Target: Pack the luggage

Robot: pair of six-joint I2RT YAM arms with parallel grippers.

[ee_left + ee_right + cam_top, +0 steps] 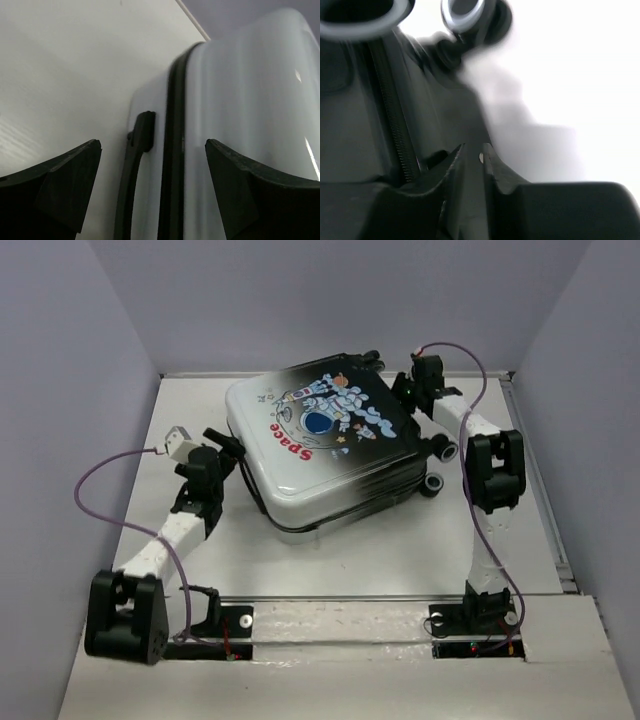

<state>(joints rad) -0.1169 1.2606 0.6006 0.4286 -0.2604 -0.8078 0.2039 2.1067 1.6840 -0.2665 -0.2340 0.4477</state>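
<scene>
The luggage [320, 450] lies flat and closed in the middle of the table, astronaut print and red "Space" facing up, black wheels [436, 483] on its right side. My left gripper [226, 448] stands wide open against its left side; in the left wrist view the gripper [152, 145] frames the black side handle [137, 150] and the dark seam [172, 150] of the white shell [250, 100]. My right gripper [412, 388] sits at the far right corner. Its jaws [472, 147] show a narrow gap with nothing in it, beside the zipper [395, 125] and below a blurred wheel [465, 10].
The white table [400, 560] is walled in by lilac panels on three sides. A purple cable with a white plug [175, 443] loops out from the left arm. A raised rail [545, 500] runs along the table's right edge.
</scene>
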